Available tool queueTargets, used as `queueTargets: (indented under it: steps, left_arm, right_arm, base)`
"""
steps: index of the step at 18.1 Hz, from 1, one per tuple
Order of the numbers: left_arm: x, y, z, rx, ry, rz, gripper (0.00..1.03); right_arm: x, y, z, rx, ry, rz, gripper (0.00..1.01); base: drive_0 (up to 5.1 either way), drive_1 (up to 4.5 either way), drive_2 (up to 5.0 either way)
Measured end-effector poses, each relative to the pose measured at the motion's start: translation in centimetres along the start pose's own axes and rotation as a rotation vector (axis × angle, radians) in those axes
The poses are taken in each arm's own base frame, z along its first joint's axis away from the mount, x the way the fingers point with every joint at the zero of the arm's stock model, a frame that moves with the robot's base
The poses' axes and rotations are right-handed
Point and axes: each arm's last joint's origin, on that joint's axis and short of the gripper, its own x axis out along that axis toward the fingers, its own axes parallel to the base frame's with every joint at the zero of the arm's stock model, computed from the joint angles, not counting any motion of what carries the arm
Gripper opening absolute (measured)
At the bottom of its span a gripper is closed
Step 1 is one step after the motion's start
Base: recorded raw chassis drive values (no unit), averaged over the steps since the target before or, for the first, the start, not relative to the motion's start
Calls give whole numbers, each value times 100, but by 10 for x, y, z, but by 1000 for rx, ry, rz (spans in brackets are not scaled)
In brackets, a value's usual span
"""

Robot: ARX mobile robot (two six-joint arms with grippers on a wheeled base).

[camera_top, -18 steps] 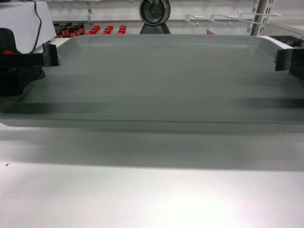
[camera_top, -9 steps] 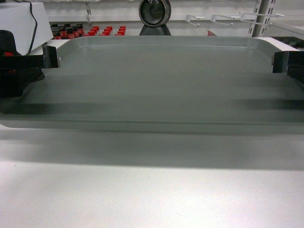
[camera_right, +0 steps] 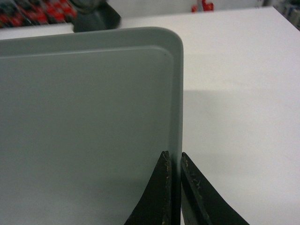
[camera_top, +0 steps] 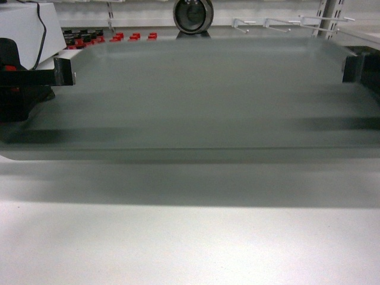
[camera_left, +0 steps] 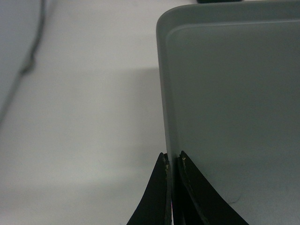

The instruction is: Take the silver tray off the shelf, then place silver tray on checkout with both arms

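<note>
1. Grey metal, the silver tray (camera_top: 202,101) hangs just above the white desk (camera_top: 190,243), its shadow beneath it.
2. You risk a tilt or slip: each claw pinches only thin rim, so uneven lowering could twist it free.
3. Left claw (camera_left: 172,161) clamps the tray's left rim; right claw (camera_right: 173,159) clamps its right rim, both reaching in level.

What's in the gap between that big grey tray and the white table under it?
Nothing: in the head view only the shadow of the silver tray falls on the checkout. Both wrist views show bare white tabletop beside its rims.
</note>
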Motion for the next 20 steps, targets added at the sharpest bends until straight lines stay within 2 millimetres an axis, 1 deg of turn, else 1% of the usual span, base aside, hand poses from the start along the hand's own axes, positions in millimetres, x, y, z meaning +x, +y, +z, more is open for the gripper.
queueTargets:
  steps: [1, 2, 4, 7, 10, 12, 15, 18, 20]
  left_arm:
    - [1, -6, 1, 43, -83, 73, 3]
    - [2, -9, 3, 79, -124, 163, 3]
    - [7, -12, 1, 138, -135, 241, 3]
    - [22, -14, -13, 183, -76, 250, 3]
    - [40, -17, -24, 209, -4, 232, 3]
    - [49, -19, -25, 213, 12, 229, 3]
    - [63, -22, -23, 219, 33, 245, 3]
    - [70, -22, -23, 220, 48, 258, 3]
    - [72, -22, -23, 221, 59, 265, 3]
  right_arm:
    - [2, 1, -1, 16, -72, 36, 3]
    - [5, 1, 0, 17, -111, 49, 3]
    - [10, 2, 0, 20, -119, 73, 3]
    - [23, 0, -9, 15, -40, 67, 3]
    - [38, -6, -20, 6, 55, 39, 3]
    - [48, -9, -23, 8, 92, 31, 3]
    - [70, -12, -27, -3, 118, 30, 3]
    - [82, -11, -25, -28, 118, 31, 3]
    - [85, -11, -25, -44, 114, 32, 3]
  base:
    - [0, 0, 0]
    - [0, 0, 0]
    - [0, 0, 0]
    - [0, 0, 0]
    - [0, 0, 0]
    - [0, 0, 0]
    - [0, 0, 0]
    - [0, 0, 0]
    - [0, 0, 0]
